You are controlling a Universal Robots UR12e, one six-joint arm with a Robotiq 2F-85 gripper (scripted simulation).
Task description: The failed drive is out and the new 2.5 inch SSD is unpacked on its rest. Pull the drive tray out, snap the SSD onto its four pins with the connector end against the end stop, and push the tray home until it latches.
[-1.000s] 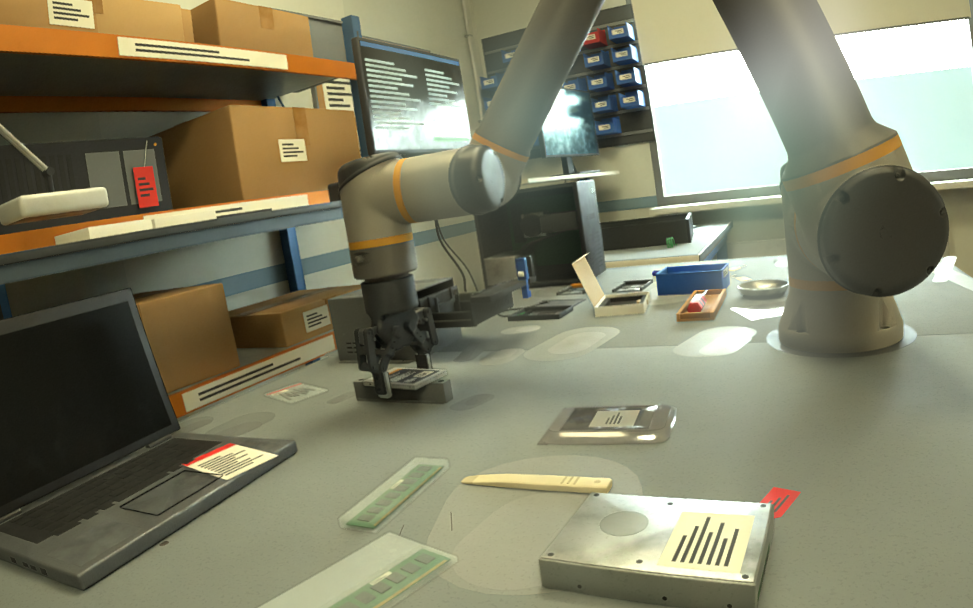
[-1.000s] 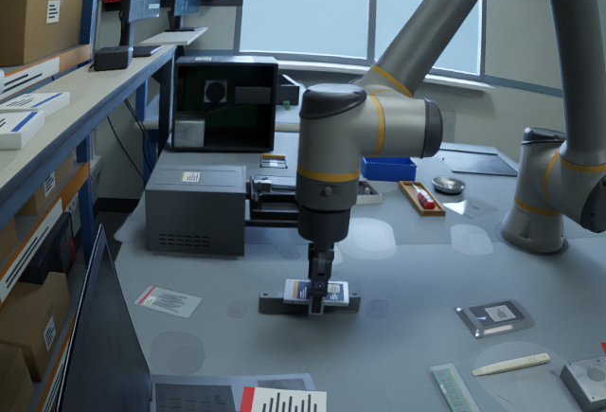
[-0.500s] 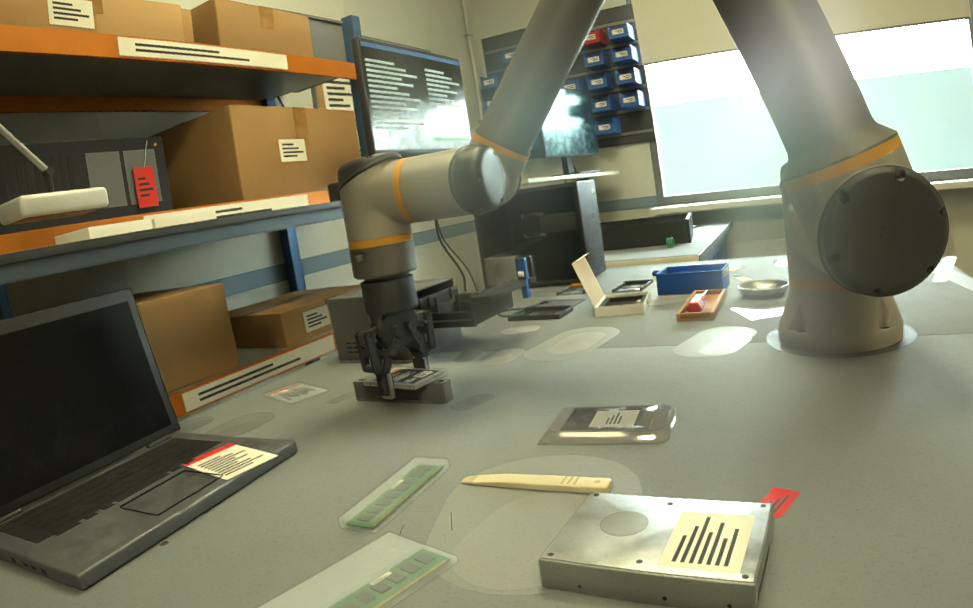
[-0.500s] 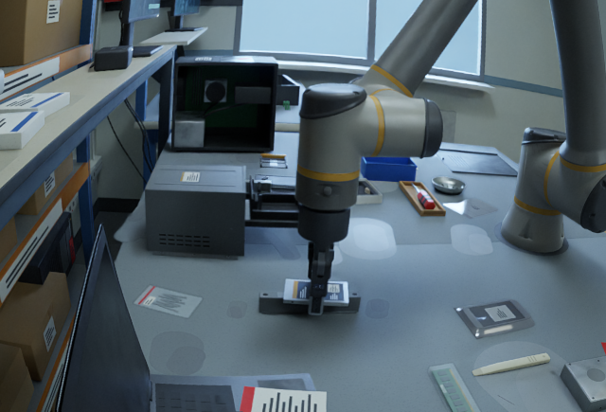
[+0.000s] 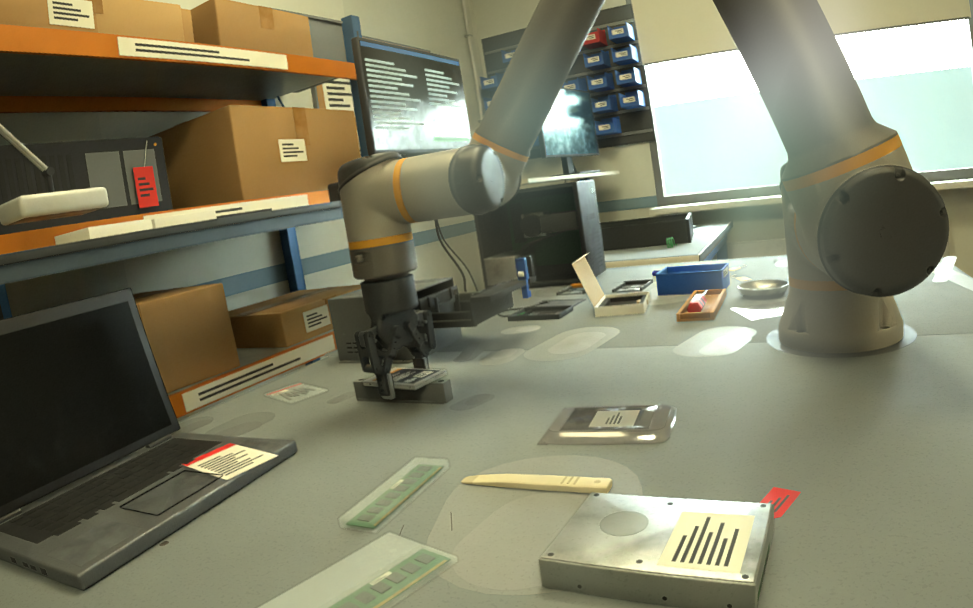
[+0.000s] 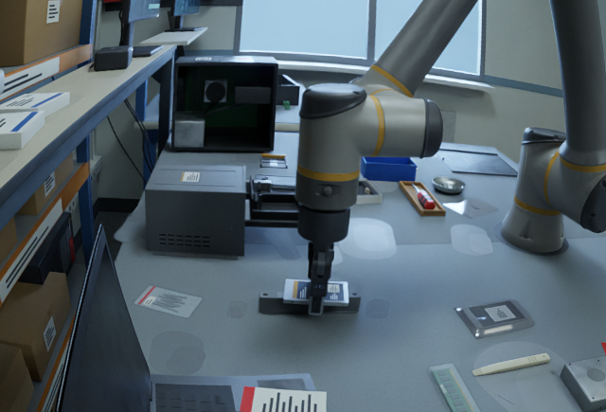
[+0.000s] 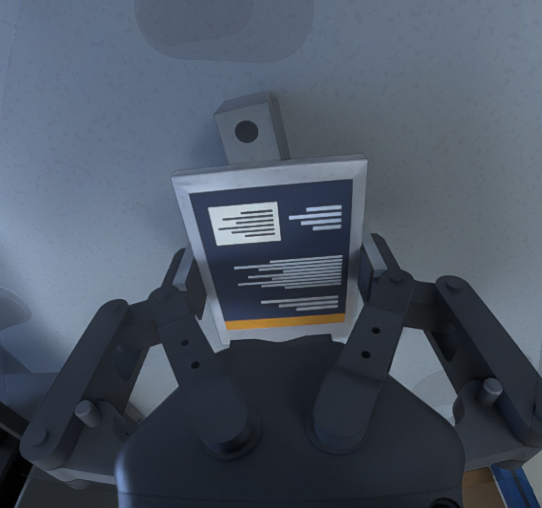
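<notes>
The new SSD (image 7: 275, 246), silver-edged with a dark blue label, lies flat on its grey rest (image 6: 309, 303) in the middle of the bench. My gripper (image 7: 277, 289) points straight down over it. Its fingers are closed on the SSD's two long sides (image 5: 399, 378). Behind, the drive tray (image 6: 274, 202) sticks out of the grey drive enclosure (image 6: 196, 209) toward the right. The arm's wrist hides part of the tray.
The rest's end tab (image 7: 249, 130) juts out past the SSD. A laptop (image 5: 82, 423) stands to the near left. A bagged drive (image 5: 611, 424), a spudger (image 5: 537, 483), memory sticks (image 5: 396, 495) and an old hard drive (image 5: 656, 547) lie nearer. The arm's base (image 5: 845, 302) stands right.
</notes>
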